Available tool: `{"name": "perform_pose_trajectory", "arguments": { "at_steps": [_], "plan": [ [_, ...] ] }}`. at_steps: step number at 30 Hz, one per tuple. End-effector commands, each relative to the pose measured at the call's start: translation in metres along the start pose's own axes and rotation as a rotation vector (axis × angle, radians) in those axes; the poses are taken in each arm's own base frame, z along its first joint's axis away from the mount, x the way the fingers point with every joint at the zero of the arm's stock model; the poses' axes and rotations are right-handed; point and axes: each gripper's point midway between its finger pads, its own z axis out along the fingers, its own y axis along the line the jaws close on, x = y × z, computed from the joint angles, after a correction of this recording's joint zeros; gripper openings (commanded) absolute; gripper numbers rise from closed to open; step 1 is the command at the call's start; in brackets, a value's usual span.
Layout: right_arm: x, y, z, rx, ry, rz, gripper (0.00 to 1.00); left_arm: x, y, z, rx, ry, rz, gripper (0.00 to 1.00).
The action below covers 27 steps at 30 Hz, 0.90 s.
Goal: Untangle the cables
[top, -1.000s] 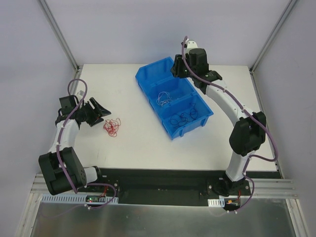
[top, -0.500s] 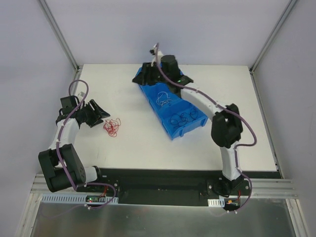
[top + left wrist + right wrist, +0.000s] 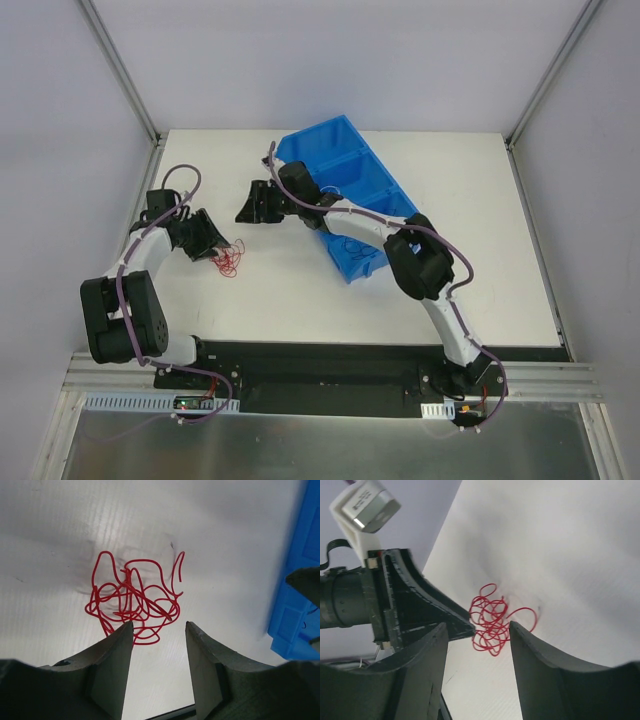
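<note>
— White tabletop [image 3: 300, 300], pale walls [image 3: 400, 60] on every side, metal posts [image 3: 120, 70] up the corners. What is the left gripper [image 3: 159, 627] doing?

— It's low over the table with its jaws partly apart and nothing clamped. The red cable [image 3: 132, 597] lies in a tangle right at its tips, and the lowest loop just reaches into the gap.

— And the right gripper [image 3: 477, 625]?

— Parted too, and empty. It points at the same tangle from the far side, a little way off. Its arm [image 3: 350, 215] stretches across the blue bin [image 3: 345, 150], so I can't make out what lies inside.

— Any change from a second ago?

— Yes. That arm swung over from behind the bin, and the left gripper moved in on the red cable.
</note>
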Motion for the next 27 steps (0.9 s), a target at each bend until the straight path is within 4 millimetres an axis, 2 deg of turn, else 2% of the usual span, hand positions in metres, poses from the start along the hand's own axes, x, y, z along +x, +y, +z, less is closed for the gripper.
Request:
{"name": "perform_pose_trajectory", "arguments": {
  "at_steps": [1, 6, 10, 15, 18, 19, 20, 24, 27],
  "plan": [
    [-0.046, 0.028, -0.025, -0.038, -0.127, -0.023, 0.55, -0.019, 0.004, -0.003, -0.068, -0.044, 0.003, 0.45],
    [-0.045, 0.027, -0.025, -0.022, -0.108, -0.057, 0.55, -0.017, -0.001, 0.009, -0.065, 0.004, -0.01, 0.4],
    [-0.043, 0.02, -0.021, -0.005, -0.093, -0.062, 0.55, -0.018, 0.0, 0.011, -0.07, 0.009, -0.007, 0.32],
    [-0.035, 0.01, -0.01, 0.025, -0.056, -0.065, 0.59, -0.024, 0.0, 0.004, -0.085, -0.027, 0.016, 0.1],
    [-0.021, 0.011, 0.007, 0.01, 0.006, -0.076, 0.65, -0.029, -0.004, -0.006, -0.082, -0.07, 0.042, 0.0],
    [-0.022, 0.013, 0.012, -0.004, 0.008, -0.083, 0.66, -0.028, -0.006, -0.009, -0.076, -0.079, 0.053, 0.0],
    [-0.014, 0.01, 0.016, 0.004, 0.037, -0.065, 0.67, -0.028, -0.007, -0.012, -0.069, -0.092, 0.062, 0.0],
    [0.0, 0.012, 0.026, -0.012, 0.062, -0.006, 0.67, -0.029, -0.011, -0.024, -0.058, -0.14, 0.097, 0.0],
    [0.0, 0.018, 0.028, -0.038, 0.034, 0.025, 0.65, -0.031, -0.012, -0.031, -0.067, -0.179, 0.113, 0.0]
  ]
}}
